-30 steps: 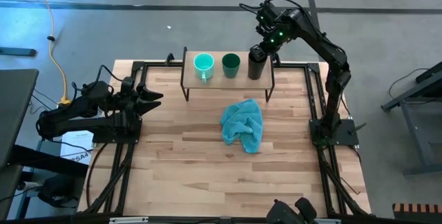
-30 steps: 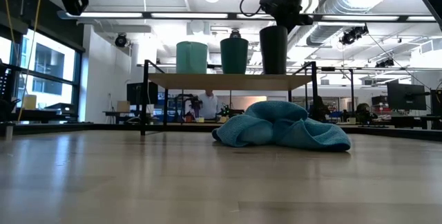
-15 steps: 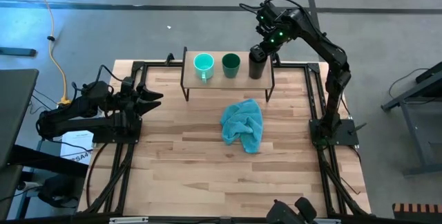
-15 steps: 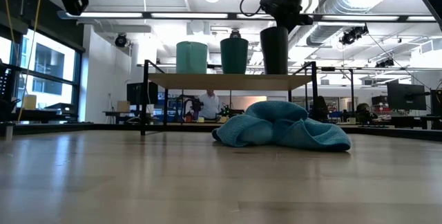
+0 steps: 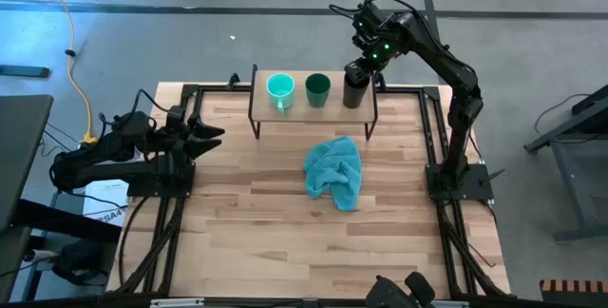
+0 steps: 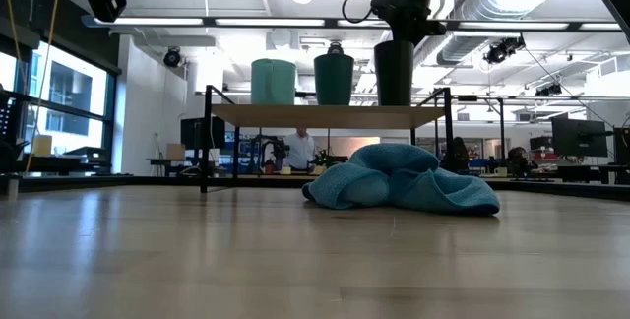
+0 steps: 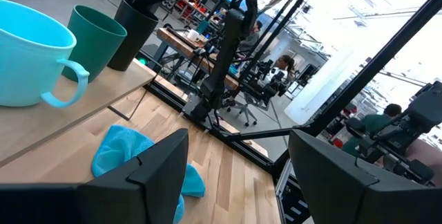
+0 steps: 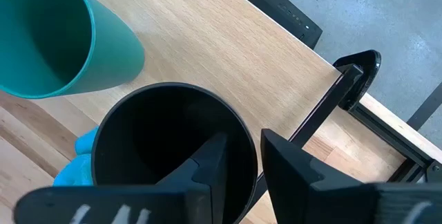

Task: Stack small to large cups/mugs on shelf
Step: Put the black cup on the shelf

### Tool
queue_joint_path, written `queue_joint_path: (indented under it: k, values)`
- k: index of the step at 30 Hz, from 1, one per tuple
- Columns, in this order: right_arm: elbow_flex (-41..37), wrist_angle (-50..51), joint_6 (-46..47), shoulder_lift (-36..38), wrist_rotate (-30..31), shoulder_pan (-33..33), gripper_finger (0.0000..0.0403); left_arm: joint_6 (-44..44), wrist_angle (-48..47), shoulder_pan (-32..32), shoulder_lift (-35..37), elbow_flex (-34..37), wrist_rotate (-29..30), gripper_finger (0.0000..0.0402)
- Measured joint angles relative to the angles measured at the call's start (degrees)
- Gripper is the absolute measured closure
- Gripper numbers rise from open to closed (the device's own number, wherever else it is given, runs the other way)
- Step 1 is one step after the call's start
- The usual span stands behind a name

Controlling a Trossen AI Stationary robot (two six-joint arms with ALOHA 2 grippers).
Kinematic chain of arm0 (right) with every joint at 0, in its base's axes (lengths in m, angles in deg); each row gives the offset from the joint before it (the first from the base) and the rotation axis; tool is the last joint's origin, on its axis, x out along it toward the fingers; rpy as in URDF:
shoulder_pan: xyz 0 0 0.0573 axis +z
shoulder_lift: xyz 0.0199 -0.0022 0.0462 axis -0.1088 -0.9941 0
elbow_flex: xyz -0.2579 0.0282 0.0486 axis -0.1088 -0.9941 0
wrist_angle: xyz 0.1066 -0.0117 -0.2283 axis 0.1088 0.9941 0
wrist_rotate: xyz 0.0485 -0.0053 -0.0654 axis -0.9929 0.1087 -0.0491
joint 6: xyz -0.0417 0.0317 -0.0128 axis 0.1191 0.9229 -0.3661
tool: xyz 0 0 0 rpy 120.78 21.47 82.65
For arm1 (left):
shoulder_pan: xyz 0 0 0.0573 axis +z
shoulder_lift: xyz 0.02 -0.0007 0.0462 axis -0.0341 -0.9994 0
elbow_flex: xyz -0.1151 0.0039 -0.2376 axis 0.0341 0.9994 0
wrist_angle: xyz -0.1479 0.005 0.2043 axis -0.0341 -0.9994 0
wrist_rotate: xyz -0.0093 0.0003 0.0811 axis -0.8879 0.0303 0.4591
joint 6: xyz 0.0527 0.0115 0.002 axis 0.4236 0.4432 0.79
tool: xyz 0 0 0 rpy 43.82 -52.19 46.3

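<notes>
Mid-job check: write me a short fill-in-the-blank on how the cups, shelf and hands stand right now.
1. On the shelf, the dark green cup stands between the turquoise mug and the ____ cup.
2. The right hand has one finger inside and one outside the rim of the ____ cup.
3. The teal cloth lies on the ____, in front of the shelf.
4. The left hand waits with its fingers ____, away from the shelf.

Missing words: black; black; table; open
</notes>
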Motion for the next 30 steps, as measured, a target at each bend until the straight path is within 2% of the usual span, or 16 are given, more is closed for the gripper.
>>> queue_joint_path:
  k: [15, 30]
  values:
    - [0.0, -0.2, -0.6, 0.0, -2.8, 0.0, 0.0322, 0.0, 0.0, 0.0, 0.0, 0.0, 0.0, 0.0163]
    - [0.0, -0.2, -1.2, 0.0, -3.1, 0.0, 0.0322, 0.0, 0.0, 0.0, 0.0, 0.0, 0.0, 0.0163]
